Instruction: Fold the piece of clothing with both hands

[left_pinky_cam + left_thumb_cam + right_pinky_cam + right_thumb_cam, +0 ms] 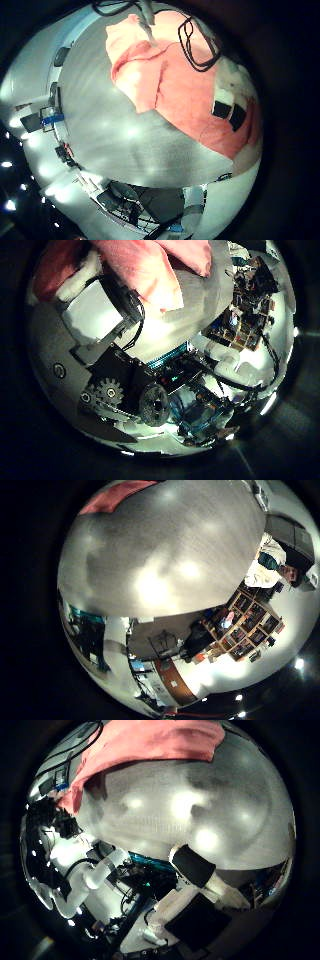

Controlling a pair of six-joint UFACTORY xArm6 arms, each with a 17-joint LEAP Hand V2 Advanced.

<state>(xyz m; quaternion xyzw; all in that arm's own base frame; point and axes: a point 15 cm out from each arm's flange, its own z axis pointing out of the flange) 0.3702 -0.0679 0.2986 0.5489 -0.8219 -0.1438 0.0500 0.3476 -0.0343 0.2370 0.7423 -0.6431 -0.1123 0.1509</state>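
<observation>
The garment (170, 85) lies crumpled on the table (130, 150), with one side rising toward my left palm. A fingertip (232, 108) of my left hand sits in that raised cloth. In the left thumb side view the cloth (150, 275) hangs close over my left hand's fingers (100, 312), which curl on it. In the right thumb side view the garment (150, 745) lies away from my right hand, whose straight finger (200, 872) reaches over bare table (190, 810) and holds nothing.
The table's edge (150, 615) runs below my right palm, with shelves (235, 620) beyond it. A white robot arm (85, 880) stands beside the table near the garment. Cables (195, 45) cross over the garment.
</observation>
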